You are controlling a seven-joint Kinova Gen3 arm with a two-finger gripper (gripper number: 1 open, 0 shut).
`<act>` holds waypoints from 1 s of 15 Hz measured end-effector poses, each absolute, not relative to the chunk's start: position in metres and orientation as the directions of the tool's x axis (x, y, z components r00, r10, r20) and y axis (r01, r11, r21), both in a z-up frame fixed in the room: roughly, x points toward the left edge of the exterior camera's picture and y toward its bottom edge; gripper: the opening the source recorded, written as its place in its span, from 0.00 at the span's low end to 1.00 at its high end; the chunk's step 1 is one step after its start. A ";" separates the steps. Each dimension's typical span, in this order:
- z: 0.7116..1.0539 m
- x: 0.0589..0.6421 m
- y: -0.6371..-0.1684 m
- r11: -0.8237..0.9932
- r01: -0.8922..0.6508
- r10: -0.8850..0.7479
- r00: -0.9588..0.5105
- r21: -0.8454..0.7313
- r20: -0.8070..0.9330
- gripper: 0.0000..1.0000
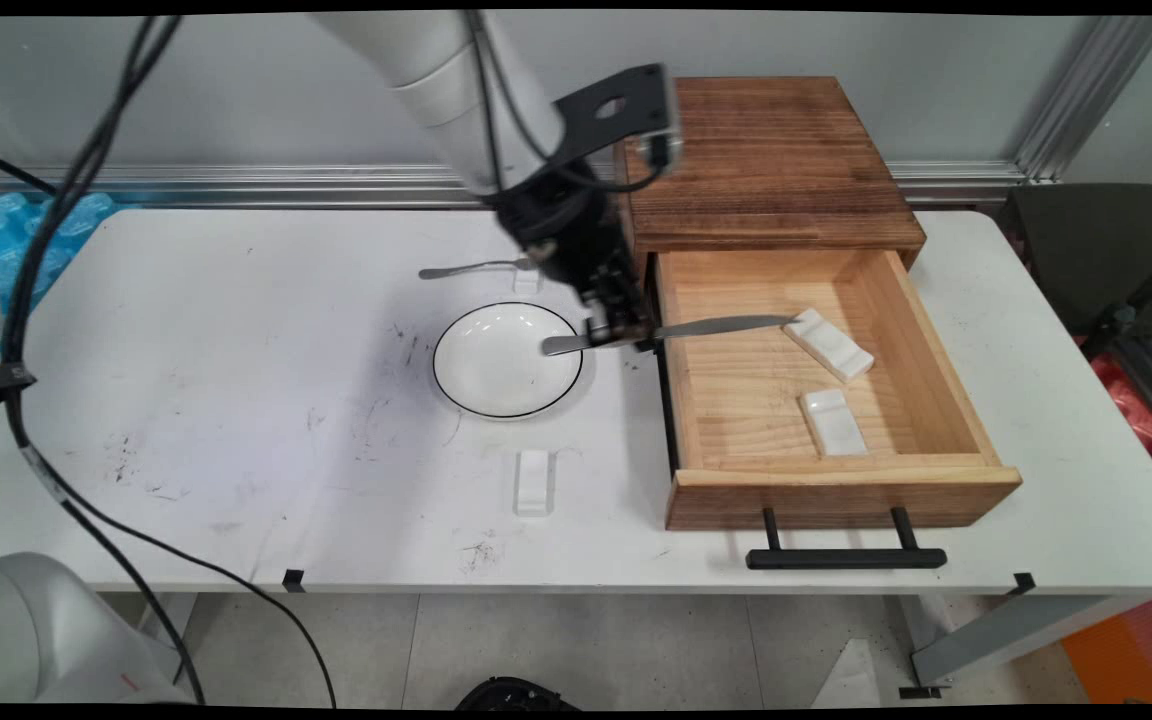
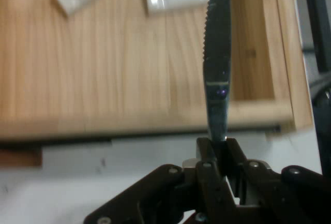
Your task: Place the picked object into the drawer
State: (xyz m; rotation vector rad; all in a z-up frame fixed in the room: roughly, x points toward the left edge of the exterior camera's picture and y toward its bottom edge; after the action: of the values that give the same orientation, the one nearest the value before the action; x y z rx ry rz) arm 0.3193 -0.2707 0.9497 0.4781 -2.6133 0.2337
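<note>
The claw [image 1: 624, 330] is clenched on a table knife [image 1: 671, 331], gripping it near the middle. The knife lies almost level: its handle end is above the right edge of the white plate [image 1: 507, 360], and its blade goes over the left wall of the open wooden drawer [image 1: 841, 487], with the tip at the upper of two white rests [image 1: 829, 344] inside. In the hand view the serrated blade [image 2: 217, 58] stands up from between the closed fingers [image 2: 207, 154], above the drawer's floor.

The desk [image 1: 236, 400] is white, with many dark scuff marks. The drawer is pulled out of a dark wooden box [image 1: 766, 165] at the desk's back edge, toward the right, and its black handle [image 1: 844, 557] reaches the front edge. A second rest [image 1: 833, 422] lies in the drawer near its front. Another white rest [image 1: 534, 481] lies on the desk in front of the plate, and a fork or spoon [image 1: 471, 268] lies behind the plate. Behind the desk is a grey wall [image 1: 236, 90] with an aluminium rail [image 1: 236, 180] along its base.
</note>
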 end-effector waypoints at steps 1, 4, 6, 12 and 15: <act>0.951 0.308 -0.275 0.928 -0.364 -0.280 -0.827 -0.084 0.488 0.00; 0.952 0.281 -0.287 0.935 -0.342 -0.248 -0.825 -0.099 0.507 0.00; 0.952 0.259 -0.297 0.937 -0.331 -0.229 -0.822 -0.109 0.521 0.00; 0.934 0.211 -0.324 0.937 -0.328 -0.218 -0.819 -0.122 0.532 0.00; 0.920 0.193 -0.335 0.934 -0.337 -0.228 -0.817 -0.117 0.530 0.00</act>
State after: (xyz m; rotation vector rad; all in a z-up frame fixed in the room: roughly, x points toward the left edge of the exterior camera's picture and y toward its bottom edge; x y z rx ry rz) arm 0.1931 -0.3347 0.9198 0.4035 -2.5620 0.2785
